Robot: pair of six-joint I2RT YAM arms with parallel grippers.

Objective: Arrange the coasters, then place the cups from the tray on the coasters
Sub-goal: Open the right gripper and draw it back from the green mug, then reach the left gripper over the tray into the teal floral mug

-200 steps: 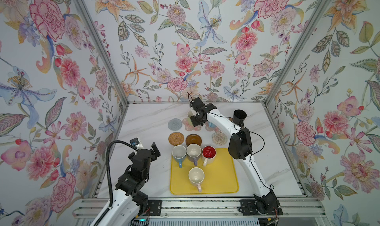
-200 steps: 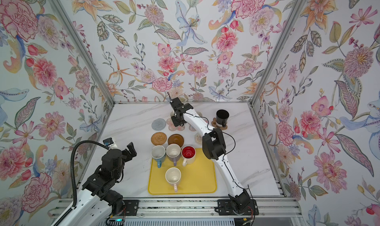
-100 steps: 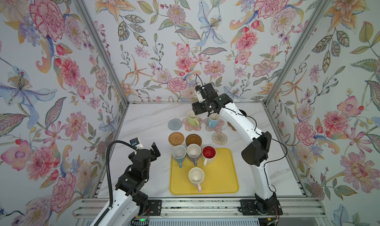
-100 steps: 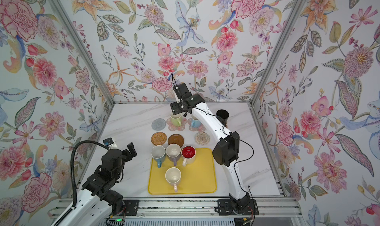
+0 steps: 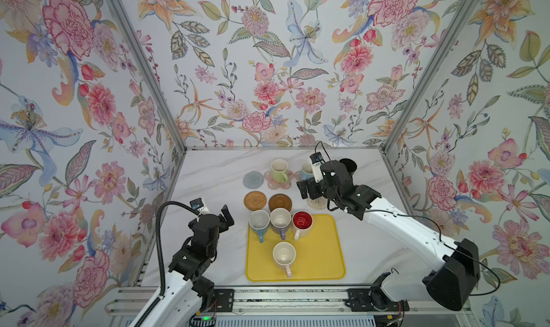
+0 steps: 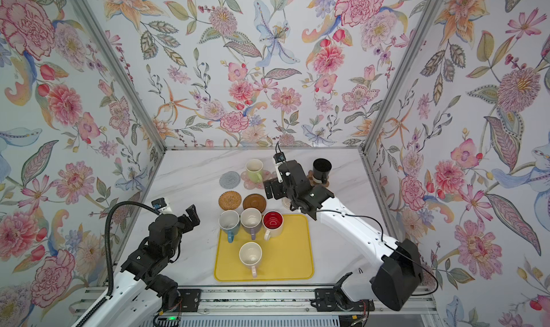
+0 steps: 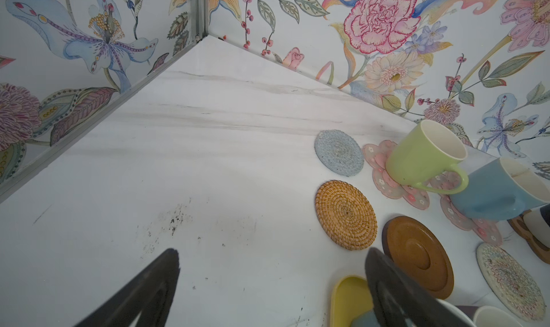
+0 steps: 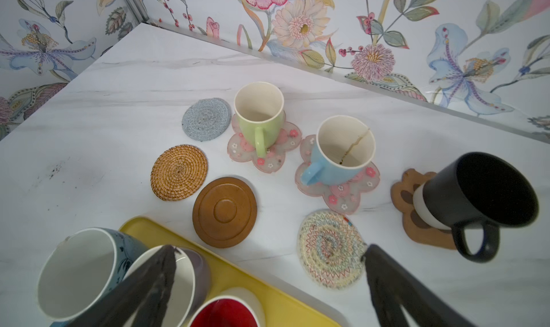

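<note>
The yellow tray [image 8: 232, 273], cut off in the right wrist view, lies near the spread, empty right fingers [image 8: 143, 289], with four cups [image 5: 284, 255] on it. Beyond those fingers the blue cup [image 8: 333, 170], stained inside, stands on a pink flower coaster [image 8: 342, 197]. The left fingers [image 7: 148, 289], also spread and empty, hide part of the brown disc [image 7: 422, 251].

Overhead pair, wrist close-ups, shared tray [image 5: 321, 251]

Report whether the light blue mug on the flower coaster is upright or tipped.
Upright: the light blue mug stands on its pink flower coaster, with its open mouth facing up and its handle out to the side.
</note>
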